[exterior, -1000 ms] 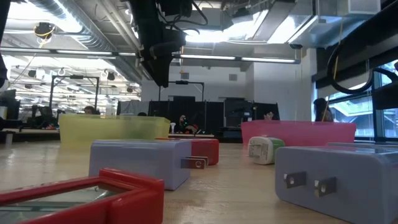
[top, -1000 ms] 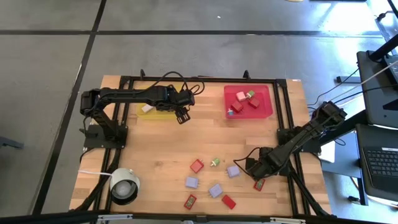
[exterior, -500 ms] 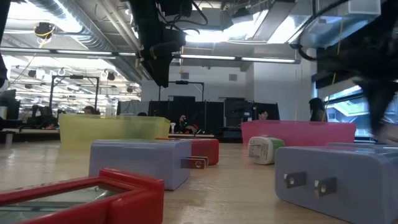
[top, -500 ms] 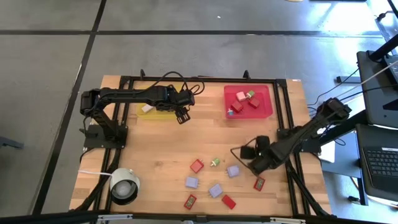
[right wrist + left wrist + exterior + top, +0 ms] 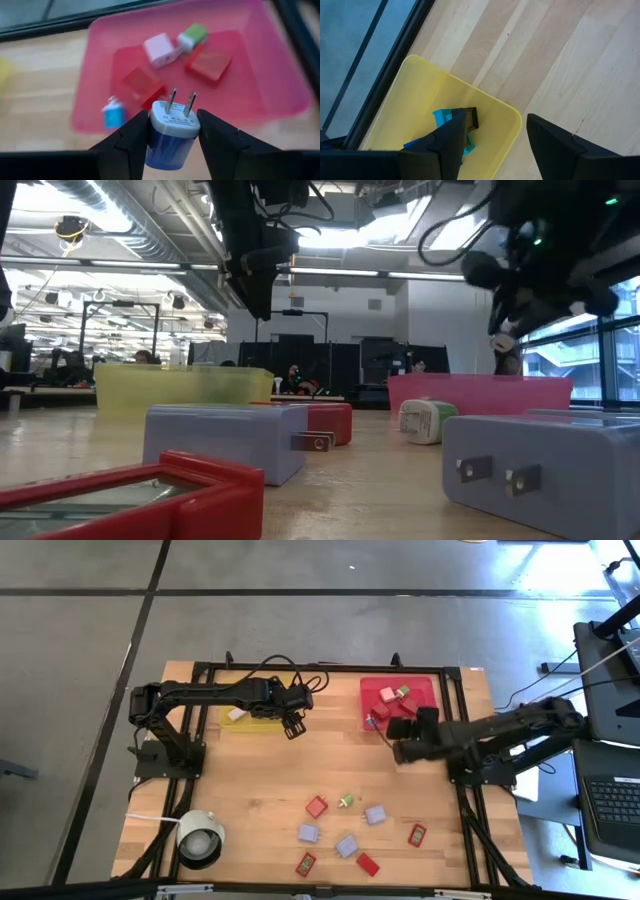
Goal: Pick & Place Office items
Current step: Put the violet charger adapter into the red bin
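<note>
My right gripper (image 5: 397,740) (image 5: 172,122) hangs at the middle of the red tray's near edge, shut on a blue charger plug with a white face (image 5: 172,131). Pink, green, red and blue items lie in that tray. My left gripper (image 5: 293,726) (image 5: 492,145) hovers open at the right end of the yellow tray (image 5: 255,721) (image 5: 420,95), which holds a teal clip (image 5: 451,122) and a white item (image 5: 236,714). Several red, lilac and green items (image 5: 346,845) lie flat on the near part of the table. My right gripper pinches the plug's blue body (image 5: 167,145) between its two fingers, one on either side. The white face with the two prongs (image 5: 180,102) points away from the wrist. The fingers come slanting down from the table's right. The plug is lifted clear above the tray's edge.
A white cylinder with a dark centre (image 5: 200,838) stands at the near left corner. A black frame (image 5: 452,755) borders the table. Bare wood lies between the two trays and the loose items. In the low view, lilac chargers (image 5: 225,440) and a red block (image 5: 130,495) stand close.
My right gripper has risen from the near right of the table, beside the loose items, and swung toward the far edge until it stands at the red tray. The items lying on the table have kept their places.
</note>
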`<action>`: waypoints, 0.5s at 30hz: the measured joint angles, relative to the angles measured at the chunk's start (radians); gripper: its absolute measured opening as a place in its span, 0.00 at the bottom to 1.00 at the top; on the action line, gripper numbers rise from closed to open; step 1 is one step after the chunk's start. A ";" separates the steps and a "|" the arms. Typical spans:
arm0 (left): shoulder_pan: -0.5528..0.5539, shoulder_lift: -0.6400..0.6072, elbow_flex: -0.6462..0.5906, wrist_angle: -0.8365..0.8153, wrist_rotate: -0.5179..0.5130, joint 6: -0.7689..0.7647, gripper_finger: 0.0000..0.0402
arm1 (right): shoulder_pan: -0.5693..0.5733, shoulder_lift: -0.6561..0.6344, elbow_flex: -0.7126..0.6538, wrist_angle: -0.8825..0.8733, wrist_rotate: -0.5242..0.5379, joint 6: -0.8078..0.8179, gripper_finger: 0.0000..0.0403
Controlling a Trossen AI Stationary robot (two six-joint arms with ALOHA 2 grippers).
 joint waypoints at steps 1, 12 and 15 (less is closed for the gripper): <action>0.000 0.000 0.000 0.000 0.000 0.000 0.50 | -0.045 -0.004 0.000 0.009 -0.006 -0.050 0.39; 0.000 0.000 0.000 0.000 0.000 0.000 0.51 | -0.366 0.016 0.000 0.164 -0.119 -0.461 0.39; 0.000 0.000 0.000 0.000 0.000 0.000 0.50 | -0.401 0.047 0.000 0.195 -0.143 -0.495 0.39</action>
